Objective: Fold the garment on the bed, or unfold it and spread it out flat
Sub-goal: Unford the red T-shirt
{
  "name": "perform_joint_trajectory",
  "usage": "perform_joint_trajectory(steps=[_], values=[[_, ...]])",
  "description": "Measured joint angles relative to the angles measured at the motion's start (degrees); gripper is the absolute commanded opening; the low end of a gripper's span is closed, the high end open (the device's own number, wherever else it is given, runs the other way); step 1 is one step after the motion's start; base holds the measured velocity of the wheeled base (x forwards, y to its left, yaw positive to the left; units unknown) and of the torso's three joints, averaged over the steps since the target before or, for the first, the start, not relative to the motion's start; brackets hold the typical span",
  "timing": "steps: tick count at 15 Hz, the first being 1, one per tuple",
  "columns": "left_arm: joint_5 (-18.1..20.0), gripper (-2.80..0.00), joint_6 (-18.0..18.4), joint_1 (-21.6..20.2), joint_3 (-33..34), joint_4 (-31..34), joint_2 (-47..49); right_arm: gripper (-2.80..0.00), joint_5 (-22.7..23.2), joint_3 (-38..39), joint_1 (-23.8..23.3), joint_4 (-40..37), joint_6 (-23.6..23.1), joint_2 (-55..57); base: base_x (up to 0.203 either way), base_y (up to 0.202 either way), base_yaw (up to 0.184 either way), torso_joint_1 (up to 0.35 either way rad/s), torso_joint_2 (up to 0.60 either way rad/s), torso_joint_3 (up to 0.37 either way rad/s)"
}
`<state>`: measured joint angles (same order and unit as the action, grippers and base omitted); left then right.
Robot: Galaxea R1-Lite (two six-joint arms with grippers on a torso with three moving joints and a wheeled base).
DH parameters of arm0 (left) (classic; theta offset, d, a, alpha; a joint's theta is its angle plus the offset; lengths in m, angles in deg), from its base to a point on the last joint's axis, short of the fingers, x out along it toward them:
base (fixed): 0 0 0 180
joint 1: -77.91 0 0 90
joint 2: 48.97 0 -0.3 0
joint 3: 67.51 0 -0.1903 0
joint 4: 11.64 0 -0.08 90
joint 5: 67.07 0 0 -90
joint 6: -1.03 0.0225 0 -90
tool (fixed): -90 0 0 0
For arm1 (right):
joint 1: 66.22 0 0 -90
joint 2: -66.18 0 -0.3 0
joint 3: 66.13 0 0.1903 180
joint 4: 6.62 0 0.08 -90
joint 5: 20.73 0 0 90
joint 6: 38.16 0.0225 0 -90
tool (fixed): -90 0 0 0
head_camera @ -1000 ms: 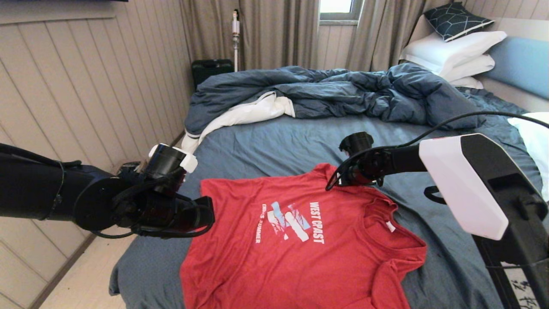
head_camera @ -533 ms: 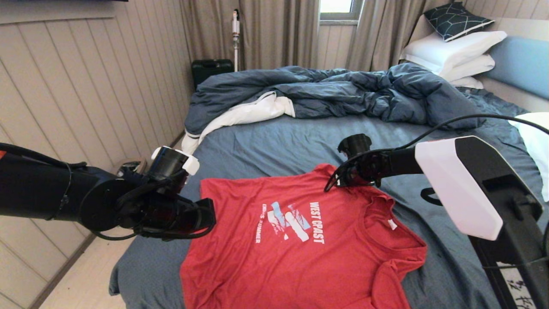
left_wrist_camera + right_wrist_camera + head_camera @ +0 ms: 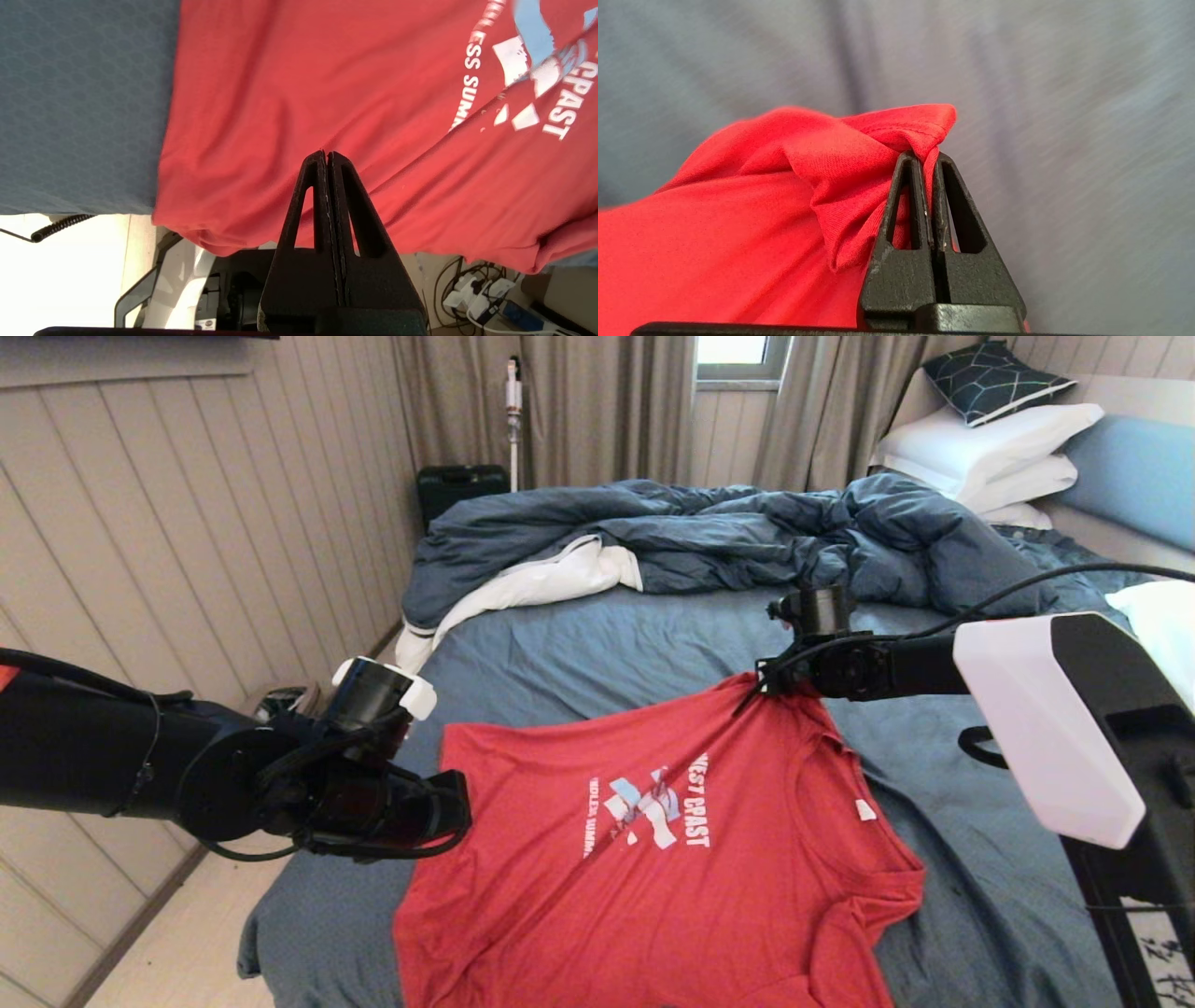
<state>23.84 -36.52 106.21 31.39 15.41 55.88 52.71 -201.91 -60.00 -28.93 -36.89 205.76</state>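
Observation:
The garment (image 3: 607, 905), a red T-shirt with a white and light-blue chest print, lies chest-up on the bed (image 3: 607, 644) near its front edge. My right gripper (image 3: 761, 689) is shut on the hem of the far sleeve (image 3: 896, 123) and holds it above the sheet, so a taut ridge runs across the print. The red cloth is pinched between its fingertips (image 3: 928, 156). My left gripper (image 3: 457, 803) hovers by the shirt's left bottom corner, shut with nothing in it (image 3: 326, 154). The red cloth (image 3: 327, 70) lies beneath its tips.
A rumpled dark blue duvet (image 3: 709, 537) with white lining fills the far half of the bed. White pillows (image 3: 990, 448) and a light-blue headboard (image 3: 1134, 476) are at the right. A panelled wall and a floor strip run along the left. A black case (image 3: 457, 485) stands by the curtains.
My right gripper has shut on the far sleeve and raised it up and away toward the duvet, pulling the shirt taut and creasing the print. The left arm has barely moved.

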Motion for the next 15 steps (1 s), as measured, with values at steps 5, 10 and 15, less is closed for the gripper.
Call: perform_joint_trajectory(steps=[5,10,15], values=[[-0.1,-2.80,0.0,0.0,0.0,-0.8,0.6,-2.80,0.0,-0.1,-2.2,4.1,-2.6,3.3,0.000,0.000,0.000,0.000,0.00,0.000],[-0.1,-2.80,-0.4,0.0,0.0,-1.8,1.1,0.00,0.3,-0.1,-2.3,4.3,-3.0,4.5,0.000,0.000,0.000,0.000,0.00,0.000],[-0.2,-2.80,-0.3,-0.1,0.7,-2.0,-0.3,0.00,0.6,0.5,-2.9,1.5,-1.8,0.2,0.000,0.000,0.000,0.000,0.00,0.000]])
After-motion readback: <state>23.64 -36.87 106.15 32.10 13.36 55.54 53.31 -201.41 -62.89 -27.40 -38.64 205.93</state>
